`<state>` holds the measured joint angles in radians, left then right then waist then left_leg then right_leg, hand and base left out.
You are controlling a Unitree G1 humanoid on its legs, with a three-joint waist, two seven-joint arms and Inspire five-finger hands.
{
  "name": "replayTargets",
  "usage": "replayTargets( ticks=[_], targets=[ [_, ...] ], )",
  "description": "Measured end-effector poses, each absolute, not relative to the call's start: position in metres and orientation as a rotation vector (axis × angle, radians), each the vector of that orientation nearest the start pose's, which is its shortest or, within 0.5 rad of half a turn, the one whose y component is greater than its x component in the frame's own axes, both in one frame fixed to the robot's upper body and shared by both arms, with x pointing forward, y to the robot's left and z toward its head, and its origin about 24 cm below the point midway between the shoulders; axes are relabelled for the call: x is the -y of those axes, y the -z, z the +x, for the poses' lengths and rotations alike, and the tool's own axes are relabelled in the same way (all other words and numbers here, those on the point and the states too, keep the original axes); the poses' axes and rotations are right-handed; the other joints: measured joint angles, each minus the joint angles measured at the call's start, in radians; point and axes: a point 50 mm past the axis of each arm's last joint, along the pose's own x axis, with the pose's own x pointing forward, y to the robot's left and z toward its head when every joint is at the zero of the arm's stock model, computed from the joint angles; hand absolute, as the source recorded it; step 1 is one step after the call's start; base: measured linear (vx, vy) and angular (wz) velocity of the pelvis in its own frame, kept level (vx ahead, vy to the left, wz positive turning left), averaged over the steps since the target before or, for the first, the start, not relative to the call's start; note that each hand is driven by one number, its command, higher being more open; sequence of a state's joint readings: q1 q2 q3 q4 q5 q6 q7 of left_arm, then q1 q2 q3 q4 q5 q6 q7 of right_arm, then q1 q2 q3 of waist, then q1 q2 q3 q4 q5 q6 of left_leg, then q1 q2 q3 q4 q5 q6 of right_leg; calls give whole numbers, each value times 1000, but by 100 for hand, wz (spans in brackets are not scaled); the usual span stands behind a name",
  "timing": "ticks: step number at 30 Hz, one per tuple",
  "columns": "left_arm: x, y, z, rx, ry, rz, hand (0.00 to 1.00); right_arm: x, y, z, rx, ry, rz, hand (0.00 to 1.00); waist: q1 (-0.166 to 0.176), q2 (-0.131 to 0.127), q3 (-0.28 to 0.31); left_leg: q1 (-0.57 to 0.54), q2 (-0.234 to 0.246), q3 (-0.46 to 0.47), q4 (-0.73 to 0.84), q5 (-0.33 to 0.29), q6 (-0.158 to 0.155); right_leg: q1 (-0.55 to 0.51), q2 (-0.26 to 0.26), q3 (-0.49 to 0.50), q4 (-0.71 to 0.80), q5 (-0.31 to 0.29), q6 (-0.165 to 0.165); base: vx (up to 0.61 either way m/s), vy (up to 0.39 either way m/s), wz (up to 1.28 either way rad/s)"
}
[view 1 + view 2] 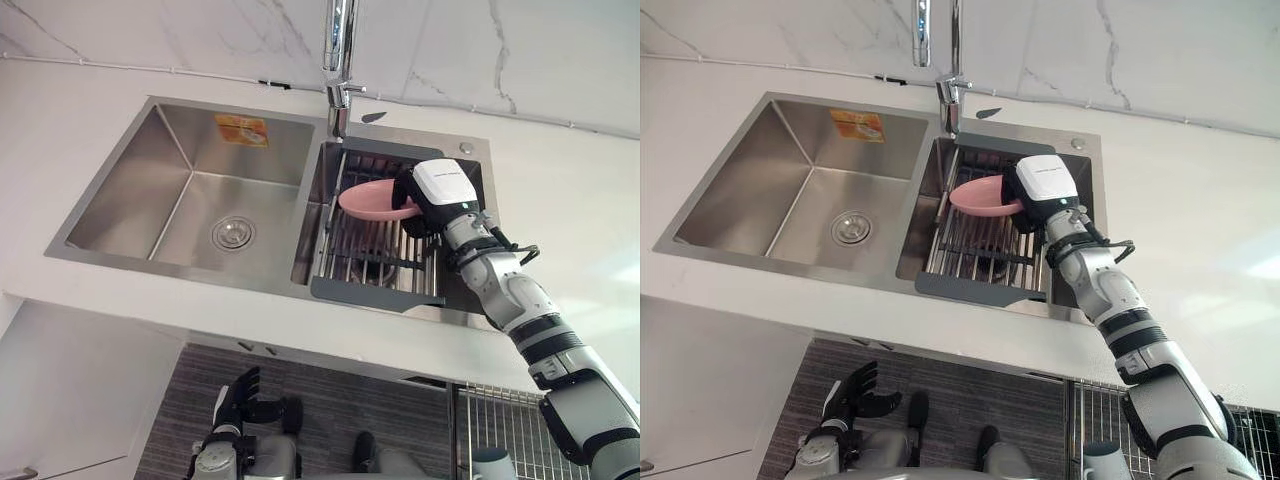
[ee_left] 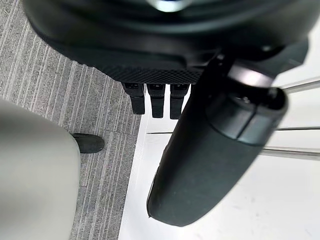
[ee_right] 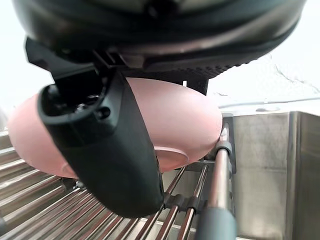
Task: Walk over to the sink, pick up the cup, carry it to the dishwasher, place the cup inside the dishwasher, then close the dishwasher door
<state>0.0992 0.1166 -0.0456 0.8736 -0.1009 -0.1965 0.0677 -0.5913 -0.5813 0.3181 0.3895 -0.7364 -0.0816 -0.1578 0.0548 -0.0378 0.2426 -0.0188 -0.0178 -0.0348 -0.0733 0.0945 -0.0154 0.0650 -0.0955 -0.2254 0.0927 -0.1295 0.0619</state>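
Grips a pink bowl (image 3: 190,120) with the right hand (image 3: 150,35), pressing the thumb (image 3: 107,155) across its rounded outside. Holds it tipped on edge against the palm, foot ring beside the thumb. Hangs it close over metal rack bars (image 3: 55,212) just past the thumb tip. Faces a steel sink wall (image 3: 280,165) farther off, beyond the bowl.

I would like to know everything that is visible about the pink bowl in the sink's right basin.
The pink bowl is round, shallow and plain, smooth and matte like plastic, with a low foot ring underneath. It seems somewhat tilted above the metal drain rack in the right basin of the steel sink. The right hand grips it, its thumb lying across the outer wall. Whether the foot touches the rack bars, I cannot tell.
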Motion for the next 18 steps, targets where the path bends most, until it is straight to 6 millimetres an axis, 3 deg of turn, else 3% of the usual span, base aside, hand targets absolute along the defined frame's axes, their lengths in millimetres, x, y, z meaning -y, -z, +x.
replayTargets(
  ticks=[8,18],
  targets=[
    [-192,135,136,-791,-138,60,90,185,-131,318,416,-24,-1236,30,-21,0,0,32,0,13,0,-5,-6,20,-4,10,13,-1,1,-12,-3,-4],
    [-195,140,127,-837,-157,55,90,180,-141,267,550,27,-1036,30,-55,1,-11,82,4,37,-3,-6,2,58,0,39,6,-1,1,-64,-8,-9]
  ],
)
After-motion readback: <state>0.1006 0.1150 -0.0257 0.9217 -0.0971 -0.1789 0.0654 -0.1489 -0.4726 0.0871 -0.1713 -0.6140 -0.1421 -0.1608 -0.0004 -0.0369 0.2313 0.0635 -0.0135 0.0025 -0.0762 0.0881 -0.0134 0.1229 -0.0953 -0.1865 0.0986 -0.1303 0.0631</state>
